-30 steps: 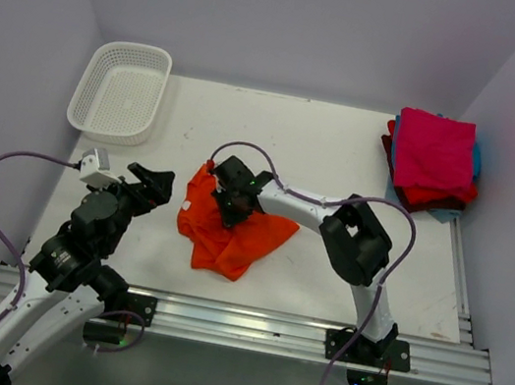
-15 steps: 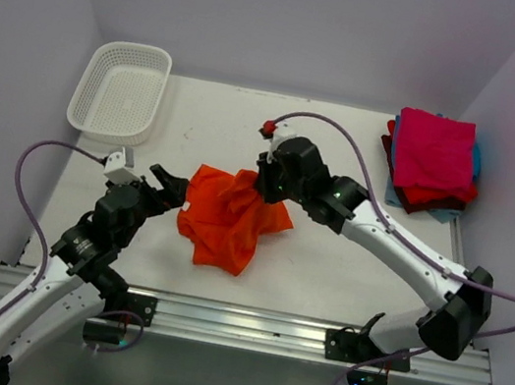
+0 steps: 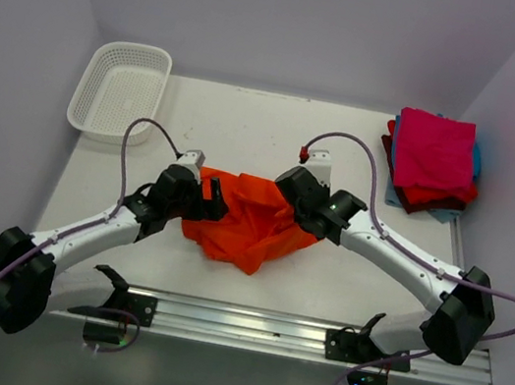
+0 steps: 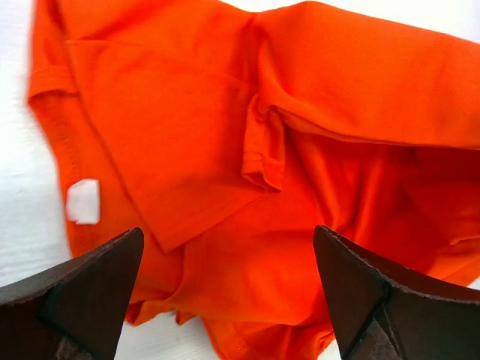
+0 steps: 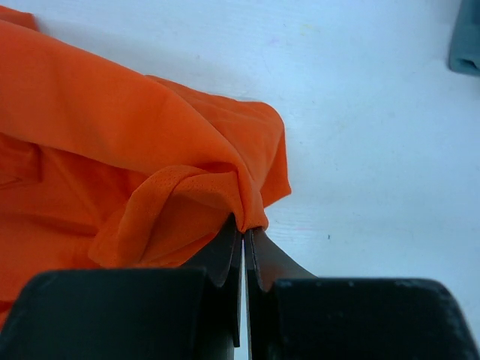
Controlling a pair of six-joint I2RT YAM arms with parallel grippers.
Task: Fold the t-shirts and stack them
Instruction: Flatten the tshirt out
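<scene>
One orange t-shirt (image 3: pixel 252 224) lies crumpled at desk centre, not yet folded, right gripper (image 5: pixel 242 225) pinching its edge, left gripper (image 4: pixel 229 251) spread over it; folded stack (image 3: pixel 433 162) sits at far right corner, apparently leaving this last.

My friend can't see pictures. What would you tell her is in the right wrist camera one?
The right tool is pinched shut on a raised fold of the orange t-shirt, which lies rumpled on the white table.
</scene>
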